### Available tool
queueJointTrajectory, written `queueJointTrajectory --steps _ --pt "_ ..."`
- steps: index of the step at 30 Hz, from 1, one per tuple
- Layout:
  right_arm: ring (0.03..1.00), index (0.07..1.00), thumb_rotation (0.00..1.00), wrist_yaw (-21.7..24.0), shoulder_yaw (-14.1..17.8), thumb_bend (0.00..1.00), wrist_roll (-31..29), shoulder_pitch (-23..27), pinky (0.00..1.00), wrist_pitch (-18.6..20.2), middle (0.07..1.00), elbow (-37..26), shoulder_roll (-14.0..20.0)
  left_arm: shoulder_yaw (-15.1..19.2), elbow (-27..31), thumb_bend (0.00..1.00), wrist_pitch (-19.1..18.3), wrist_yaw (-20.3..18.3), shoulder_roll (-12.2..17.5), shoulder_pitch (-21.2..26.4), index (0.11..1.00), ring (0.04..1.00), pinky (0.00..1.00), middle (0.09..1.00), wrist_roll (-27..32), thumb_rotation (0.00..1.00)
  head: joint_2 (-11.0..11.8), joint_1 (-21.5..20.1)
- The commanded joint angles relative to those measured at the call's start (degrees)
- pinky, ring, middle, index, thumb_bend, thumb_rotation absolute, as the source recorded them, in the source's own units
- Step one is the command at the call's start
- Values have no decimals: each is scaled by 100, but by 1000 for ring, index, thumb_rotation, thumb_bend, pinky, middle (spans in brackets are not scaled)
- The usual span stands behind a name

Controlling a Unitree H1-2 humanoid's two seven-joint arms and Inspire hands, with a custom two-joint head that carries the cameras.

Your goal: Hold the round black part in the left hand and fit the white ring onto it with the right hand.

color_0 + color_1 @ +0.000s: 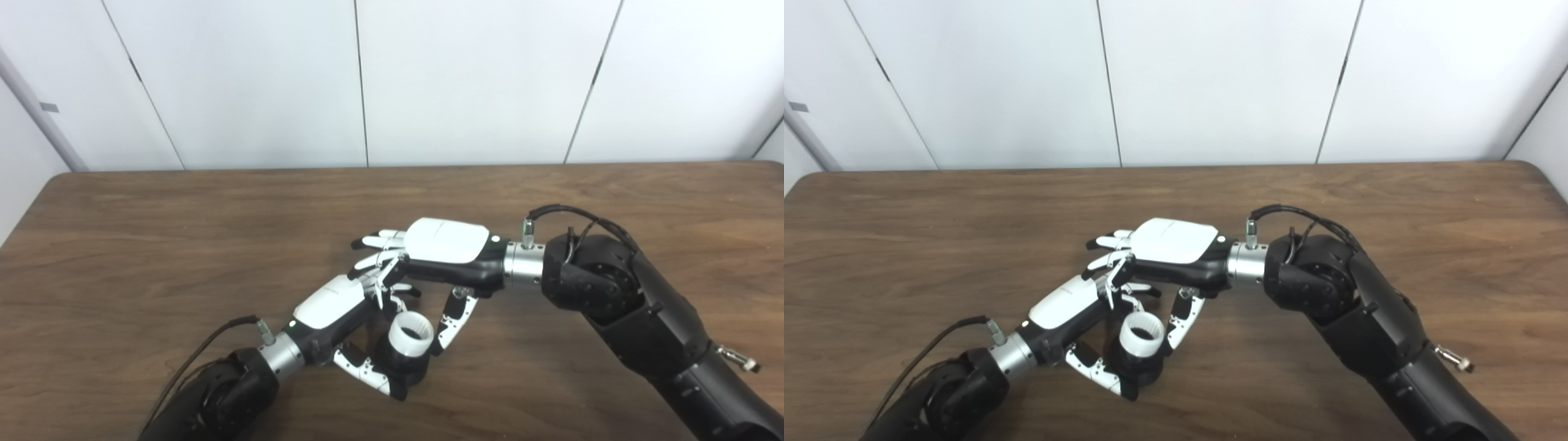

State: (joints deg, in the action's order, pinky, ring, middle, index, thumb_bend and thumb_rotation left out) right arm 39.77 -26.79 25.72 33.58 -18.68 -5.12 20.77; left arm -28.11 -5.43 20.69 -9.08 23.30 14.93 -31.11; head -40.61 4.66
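The round black part (409, 369) stands low over the table with my left hand (335, 304) shut on it, thumb in front and fingers behind. The white ring (412, 331) sits on top of the black part, its opening facing up. My right hand (446, 246) hovers flat just behind and above the ring, fingers stretched out over the left hand's fingers. Its thumb (453, 321) points down close beside the ring's right side; whether it touches the ring I cannot tell. Nothing is held in the right hand.
The brown wooden table (135, 245) spreads out on all sides of the hands. A white panelled wall (367, 79) rises behind its far edge. A cable (569, 211) loops above the right wrist.
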Motion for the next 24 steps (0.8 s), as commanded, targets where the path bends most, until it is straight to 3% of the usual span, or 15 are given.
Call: queueJointTrajectory --steps 1,11,24 --pt "1000 480 138 -153 47 525 -70 160 1000 -173 883 -21 -33 -133 42 525 6 -316 -5 -88 480 1000 1000 858 -210 64 -10 17" --pt "1000 480 137 -226 33 525 -71 184 1000 -357 887 131 -93 -127 143 525 -106 -403 -20 -97 480 1000 1000 855 -203 64 -36 38" --pt "1000 480 137 -150 29 525 -105 207 1000 -309 884 163 -74 -136 164 525 -77 -419 -44 -95 480 1000 1000 867 -161 65 -68 40"
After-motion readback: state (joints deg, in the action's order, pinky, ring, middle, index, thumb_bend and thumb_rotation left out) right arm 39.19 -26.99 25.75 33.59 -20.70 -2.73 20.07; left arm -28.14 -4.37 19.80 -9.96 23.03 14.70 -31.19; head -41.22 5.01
